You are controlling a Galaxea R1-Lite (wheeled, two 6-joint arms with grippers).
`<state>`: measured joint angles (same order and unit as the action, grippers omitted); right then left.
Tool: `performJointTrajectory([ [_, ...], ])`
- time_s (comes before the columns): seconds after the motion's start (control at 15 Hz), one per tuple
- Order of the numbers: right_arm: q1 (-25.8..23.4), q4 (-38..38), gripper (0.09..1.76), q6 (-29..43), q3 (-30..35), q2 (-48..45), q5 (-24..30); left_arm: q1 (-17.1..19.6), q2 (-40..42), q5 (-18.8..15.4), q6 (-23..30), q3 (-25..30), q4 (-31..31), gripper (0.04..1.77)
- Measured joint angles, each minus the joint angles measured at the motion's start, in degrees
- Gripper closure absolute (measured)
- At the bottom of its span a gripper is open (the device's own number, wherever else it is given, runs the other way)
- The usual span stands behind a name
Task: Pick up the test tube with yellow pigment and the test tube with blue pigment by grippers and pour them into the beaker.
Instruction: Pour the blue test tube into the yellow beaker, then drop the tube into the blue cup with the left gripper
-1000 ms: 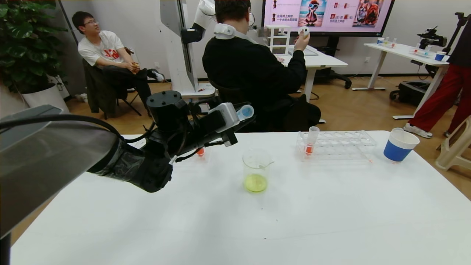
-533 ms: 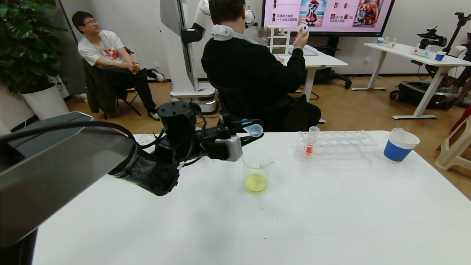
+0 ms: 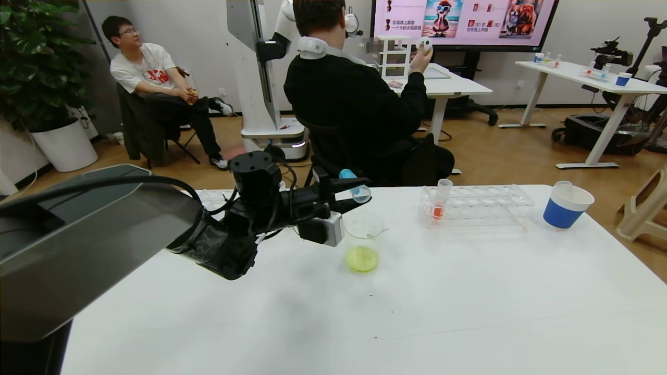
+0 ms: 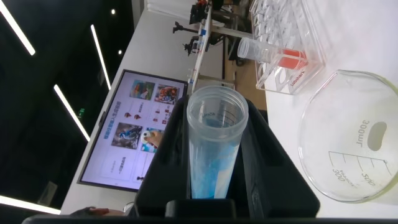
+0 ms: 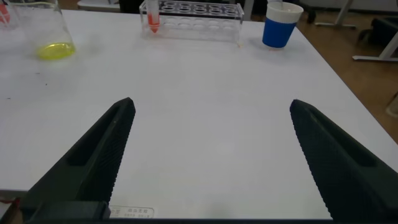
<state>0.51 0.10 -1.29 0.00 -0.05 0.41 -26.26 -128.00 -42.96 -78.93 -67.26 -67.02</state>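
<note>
Tilt is the change in the head view: over the last second your left gripper (image 3: 350, 195) has swung in from 10 o'clock of the small clear glass beaker (image 3: 362, 242) and rolled over, so the small clear plastic test tube with blue pigment (image 3: 355, 187) pinched in it now lies close to level, mouth just above the beaker's far rim. Yellow-green liquid already sits in the beaker's bottom, so I judge the yellow pour done and the blue one about to start. At 2 o'clock of the beaker stands the clear plastic tube rack (image 3: 477, 204) with one orange-red tube (image 3: 439, 202).

From the left wrist, the black fingers (image 4: 270, 168) press on the blue tube's (image 4: 212, 146) sides; blue liquid clings along its lower wall, short of the lip. The beaker's rim (image 4: 348, 137) lies just beside the mouth.

From the right wrist, your right gripper (image 5: 211, 155) is spread wide, idle over the bare white table (image 5: 205, 81), well apart from the beaker (image 5: 43, 31).
</note>
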Motion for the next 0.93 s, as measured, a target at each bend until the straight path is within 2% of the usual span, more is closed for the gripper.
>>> performJointTrajectory([
  [0.4, 0.0, 0.0, 0.11, 0.0, 0.0, 0.0, 0.0, 0.3, -1.8, 2.5, -4.6, -2.5, 0.0, 1.31],
  [0.93, 0.0, 0.0, 0.11, 0.0, 0.0, 0.0, 0.0, 0.7, -3.4, 2.8, -11.3, -3.0, -0.1, 1.31],
])
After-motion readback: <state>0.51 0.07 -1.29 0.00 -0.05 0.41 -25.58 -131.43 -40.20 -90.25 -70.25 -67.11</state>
